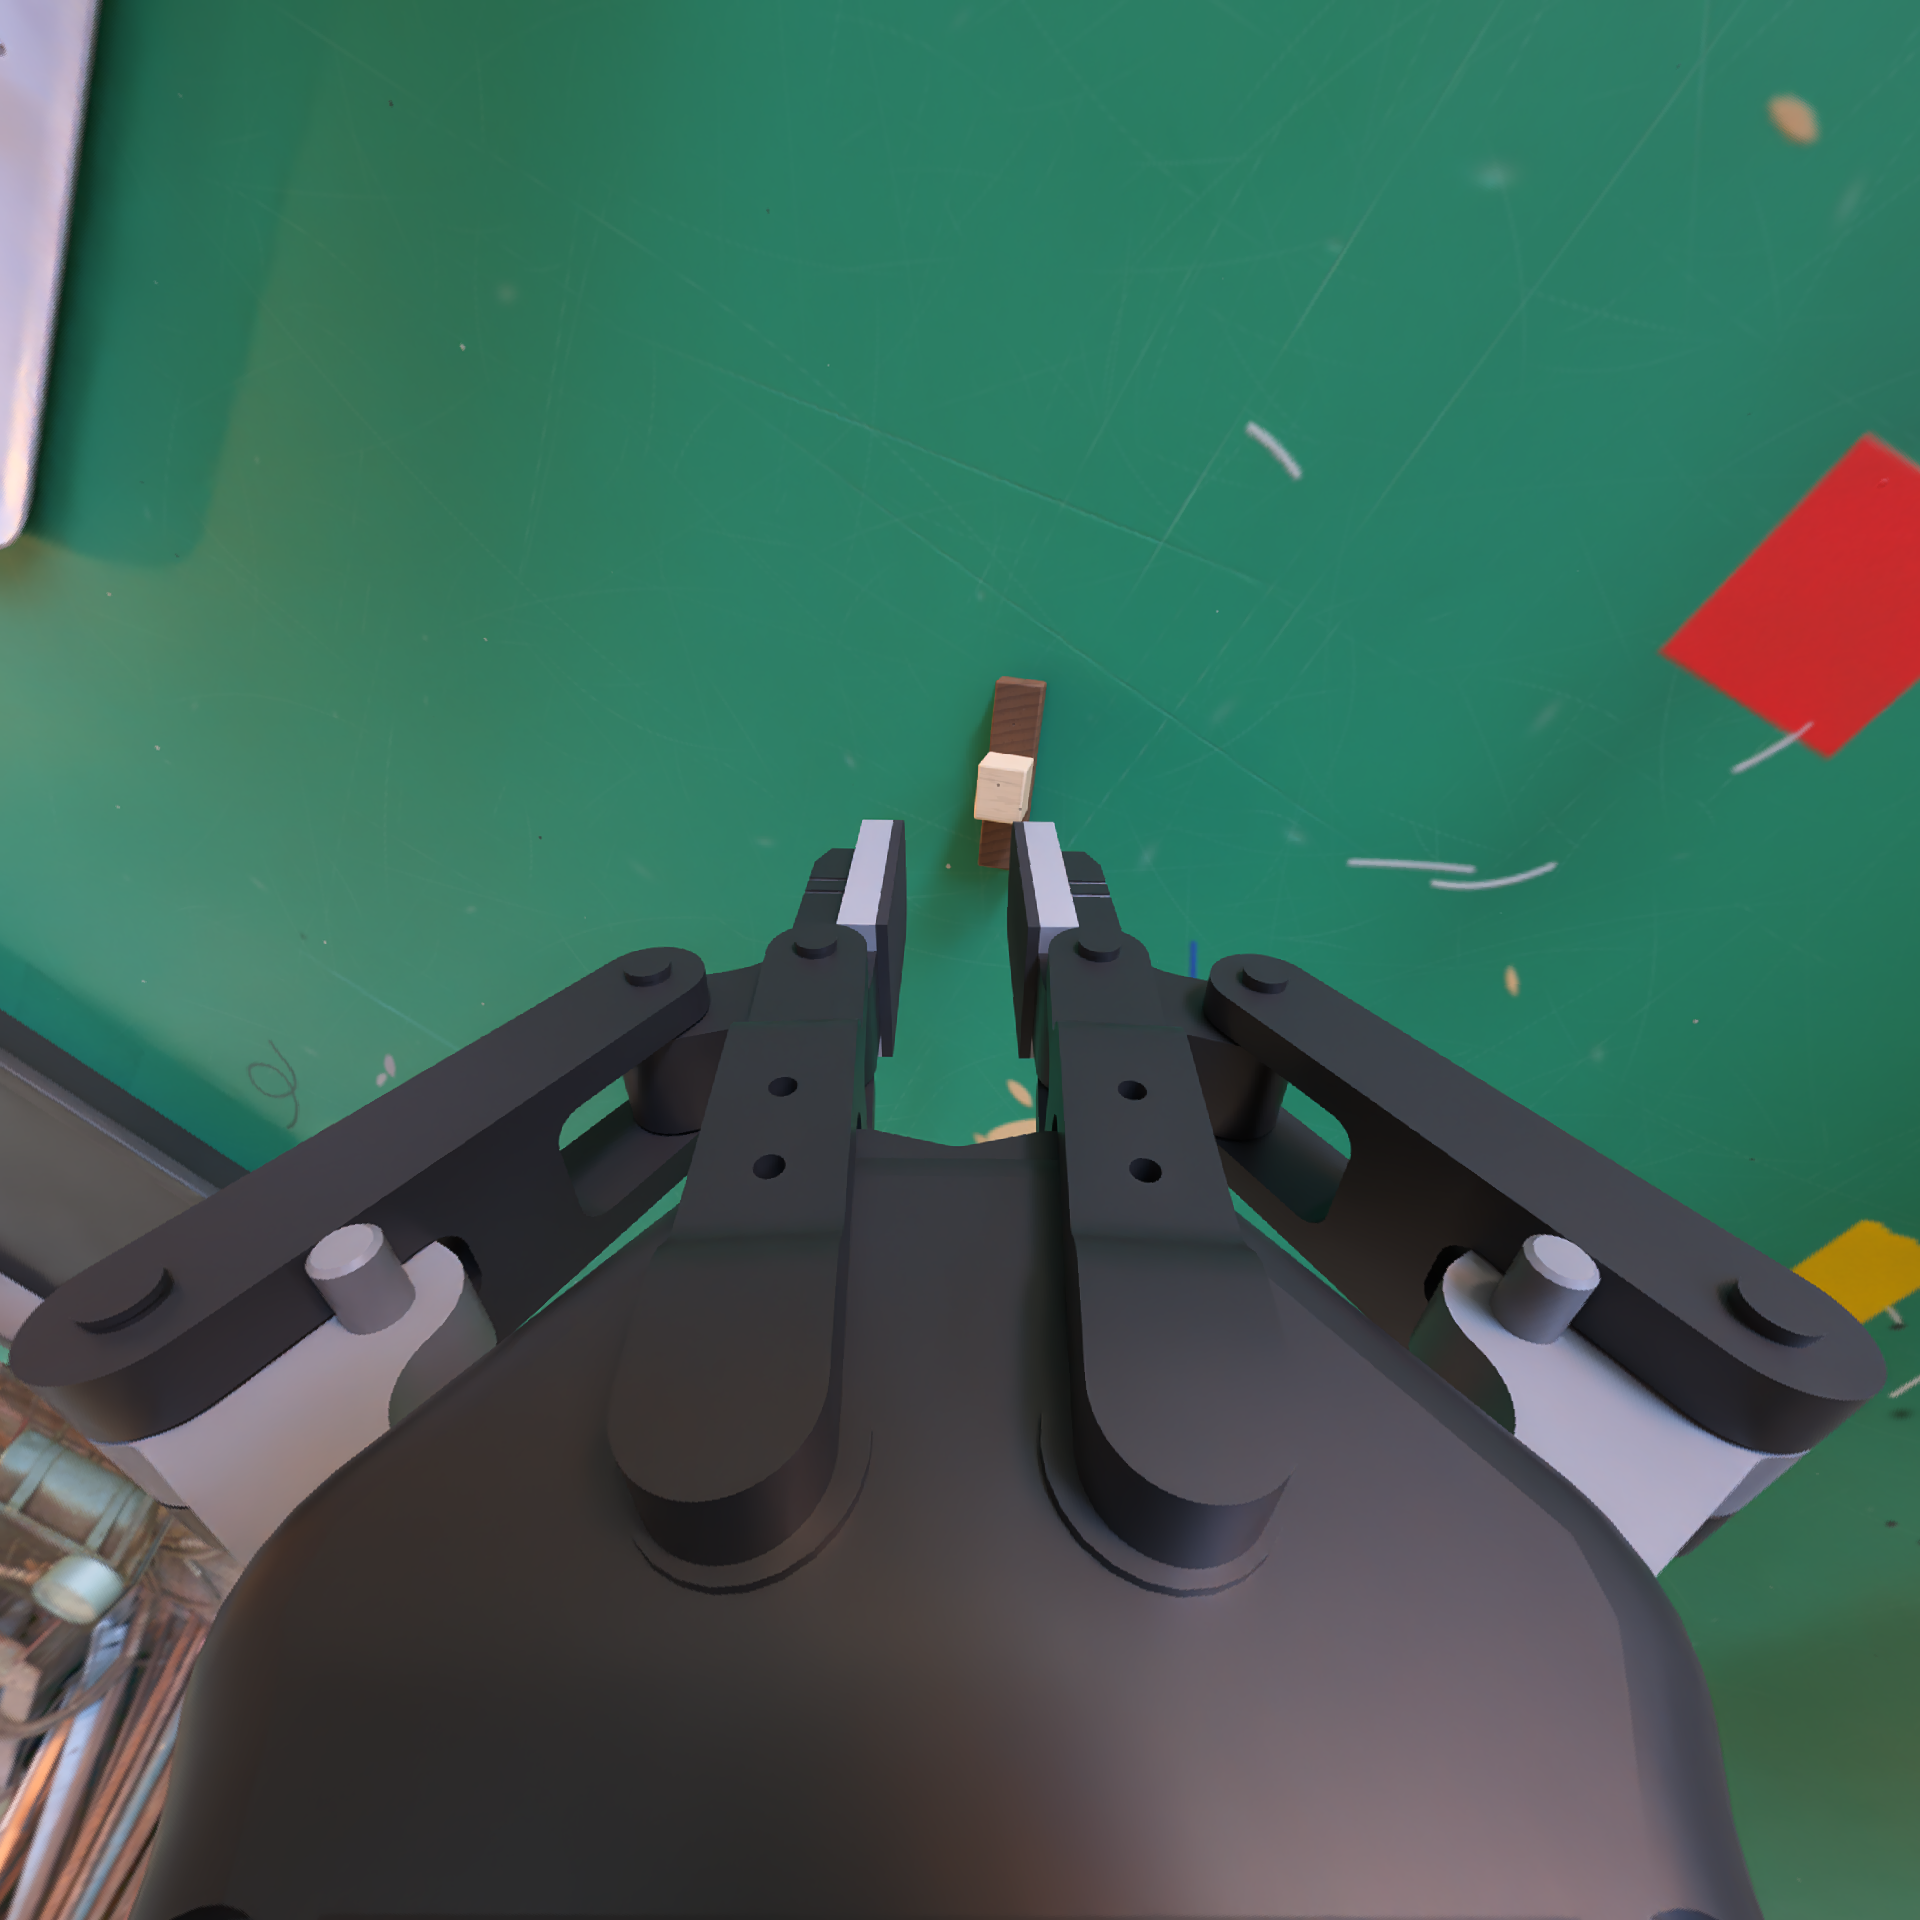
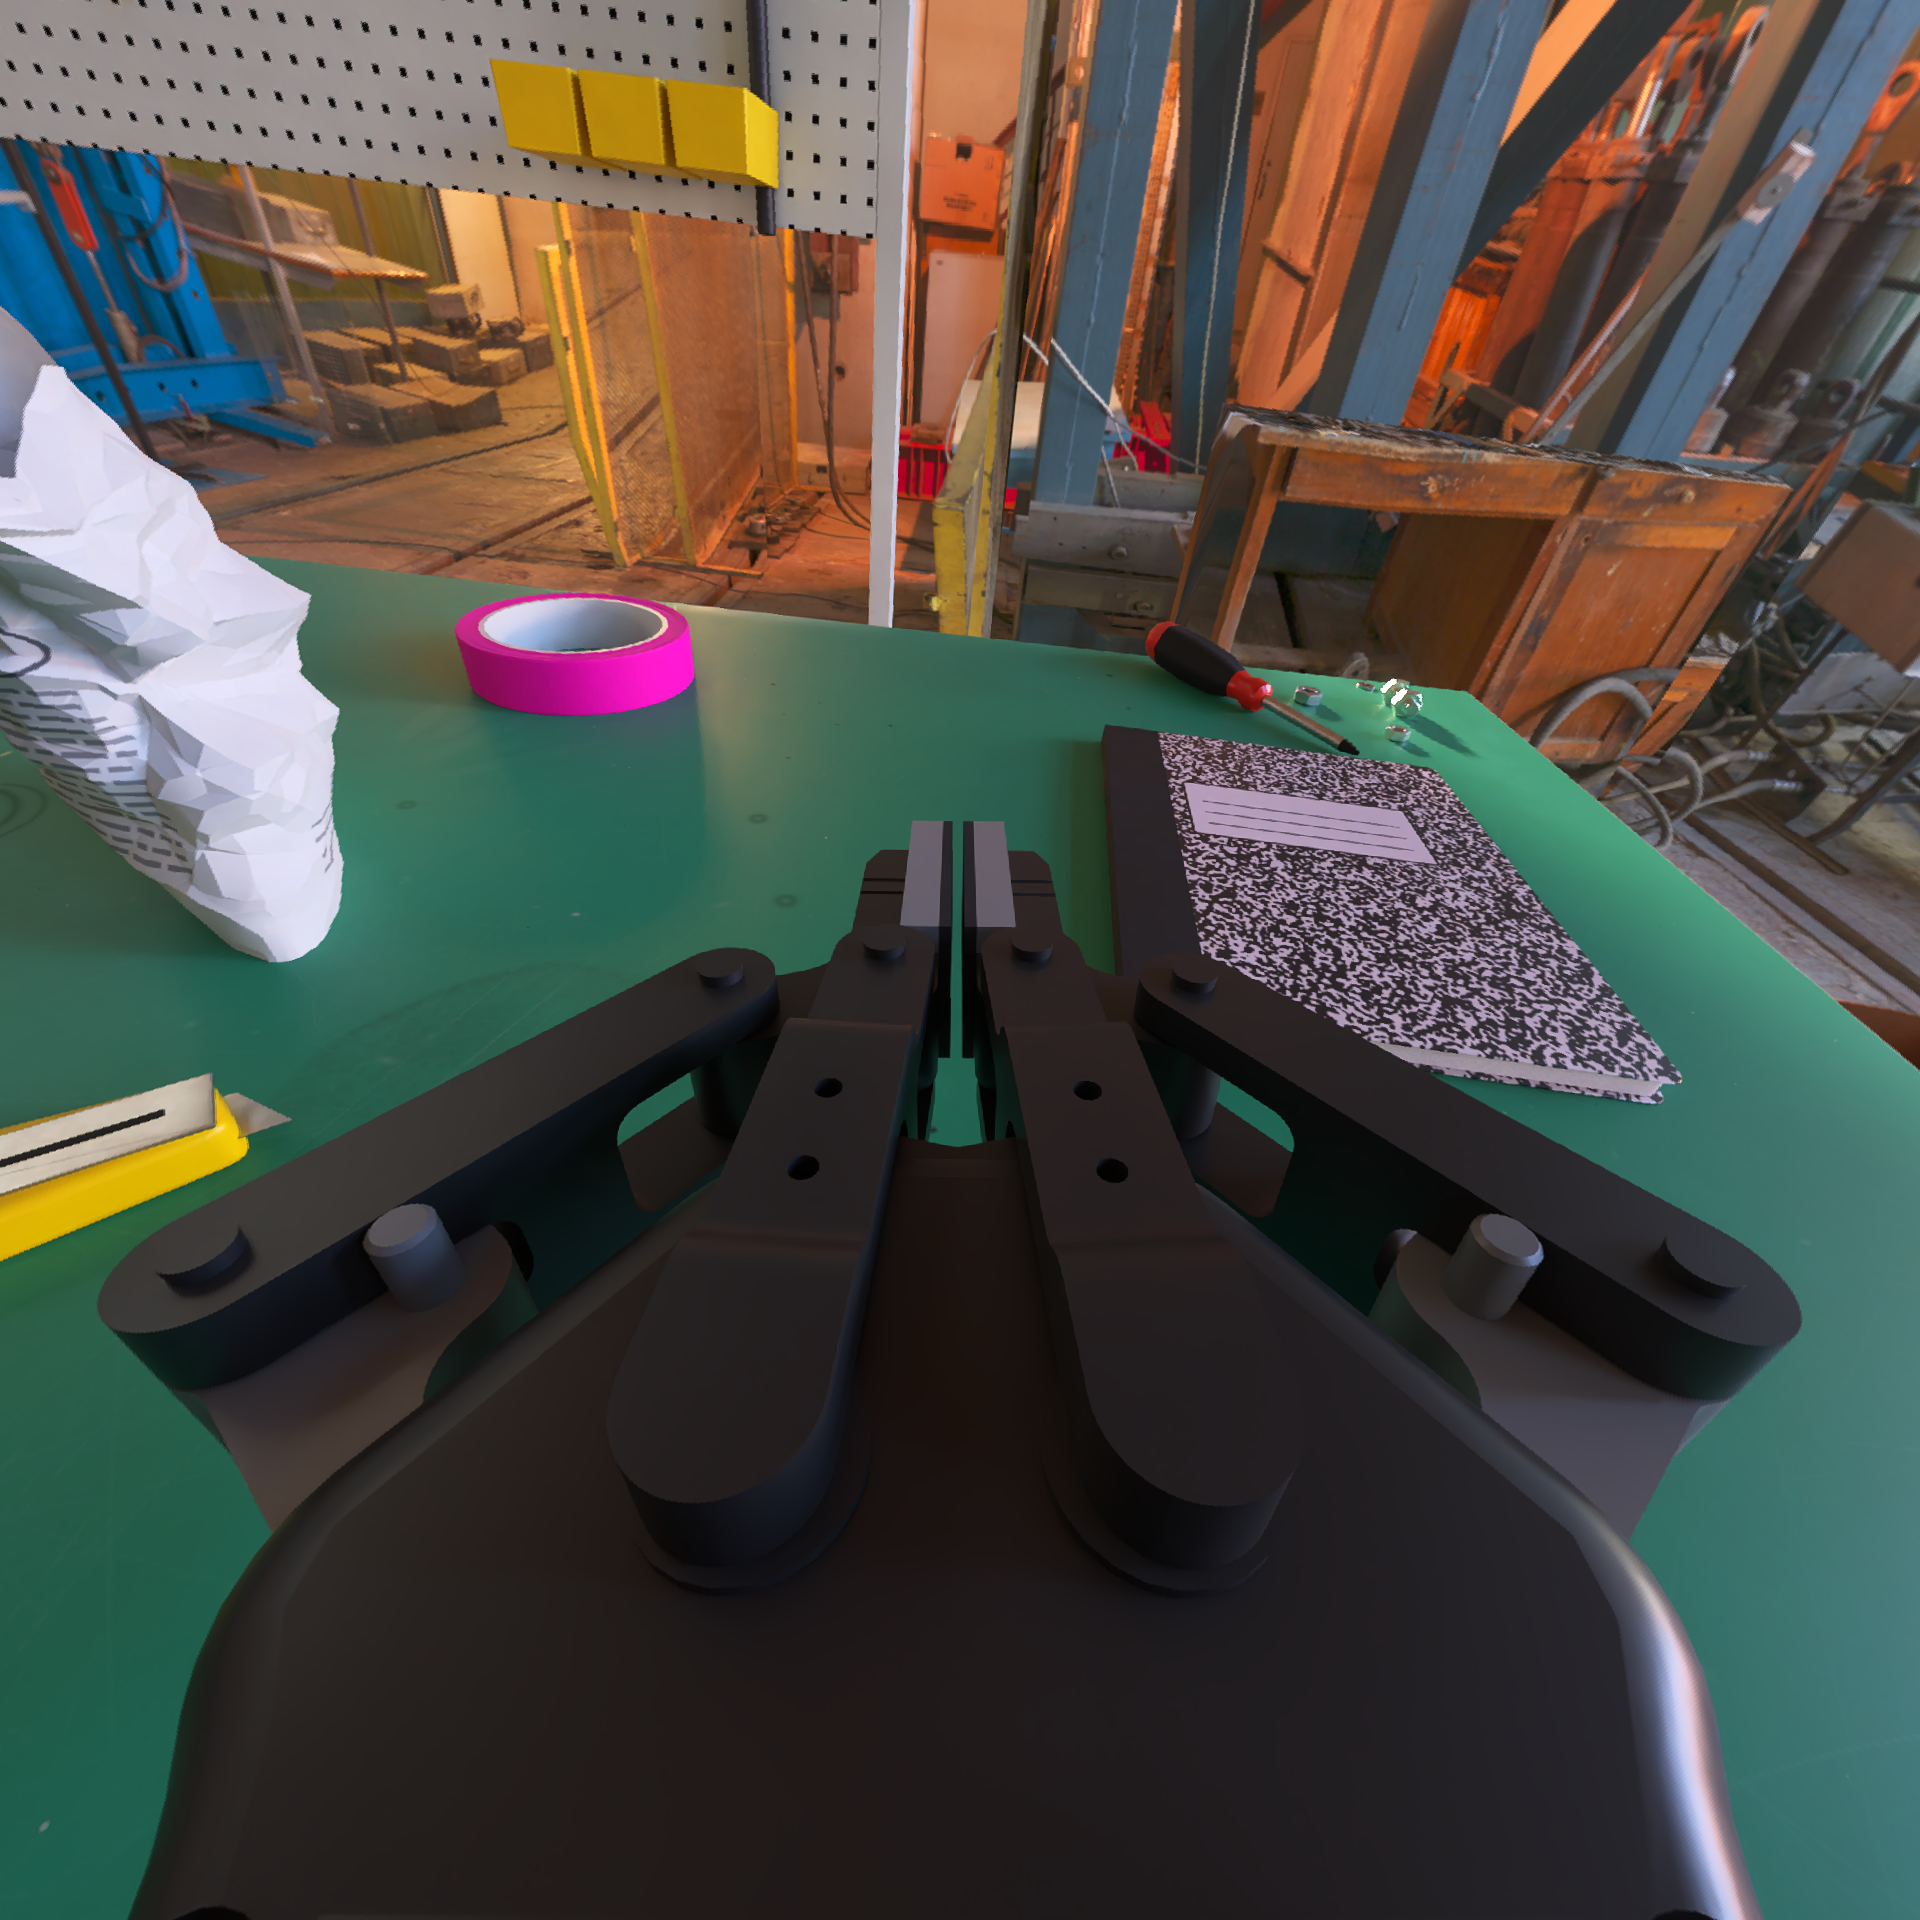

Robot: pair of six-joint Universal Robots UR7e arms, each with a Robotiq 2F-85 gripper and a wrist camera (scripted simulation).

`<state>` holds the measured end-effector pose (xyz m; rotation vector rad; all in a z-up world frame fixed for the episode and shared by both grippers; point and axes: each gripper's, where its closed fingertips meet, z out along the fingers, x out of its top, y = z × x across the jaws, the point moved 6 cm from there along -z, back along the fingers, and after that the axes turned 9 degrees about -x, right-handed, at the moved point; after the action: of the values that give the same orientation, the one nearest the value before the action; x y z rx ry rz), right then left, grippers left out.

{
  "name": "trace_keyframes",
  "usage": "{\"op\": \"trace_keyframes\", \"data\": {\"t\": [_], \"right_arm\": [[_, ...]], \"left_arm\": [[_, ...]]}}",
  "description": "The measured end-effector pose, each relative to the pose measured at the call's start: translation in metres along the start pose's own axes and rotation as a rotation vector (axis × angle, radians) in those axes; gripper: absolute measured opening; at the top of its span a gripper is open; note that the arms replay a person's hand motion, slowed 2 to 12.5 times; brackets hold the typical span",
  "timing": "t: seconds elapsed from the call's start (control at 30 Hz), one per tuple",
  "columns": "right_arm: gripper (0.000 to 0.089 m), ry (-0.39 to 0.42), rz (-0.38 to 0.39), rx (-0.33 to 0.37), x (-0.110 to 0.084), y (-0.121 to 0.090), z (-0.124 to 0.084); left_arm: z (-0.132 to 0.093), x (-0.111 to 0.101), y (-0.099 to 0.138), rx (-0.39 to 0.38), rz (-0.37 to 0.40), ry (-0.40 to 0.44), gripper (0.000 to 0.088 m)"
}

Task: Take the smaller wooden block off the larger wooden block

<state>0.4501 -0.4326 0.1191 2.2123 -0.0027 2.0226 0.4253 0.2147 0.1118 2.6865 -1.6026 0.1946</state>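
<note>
Our left gripper (image 1: 957,831), fingers part-open and empty above the small pale block (image 1: 1004,785), risks nudging the dark plank (image 1: 1016,727) beneath; right gripper (image 2: 957,831) closed, empty.

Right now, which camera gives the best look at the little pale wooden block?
The left wrist view. There the small pale block sits on the dark longer block, just beyond the open left pincer, nothing covering it. The right wrist view shows none of it, only other items on the green table.
</note>
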Motion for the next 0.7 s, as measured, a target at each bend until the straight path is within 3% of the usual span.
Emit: {"op": "trace_keyframes", "data": {"t": [0.7], "right_arm": [[0.0022,-0.003,0.006,0.008,0.0,0.001,0.0]], "left_arm": [[0.021,0.012,-0.003,-0.093,0.029,-0.064,0.0194]]}}
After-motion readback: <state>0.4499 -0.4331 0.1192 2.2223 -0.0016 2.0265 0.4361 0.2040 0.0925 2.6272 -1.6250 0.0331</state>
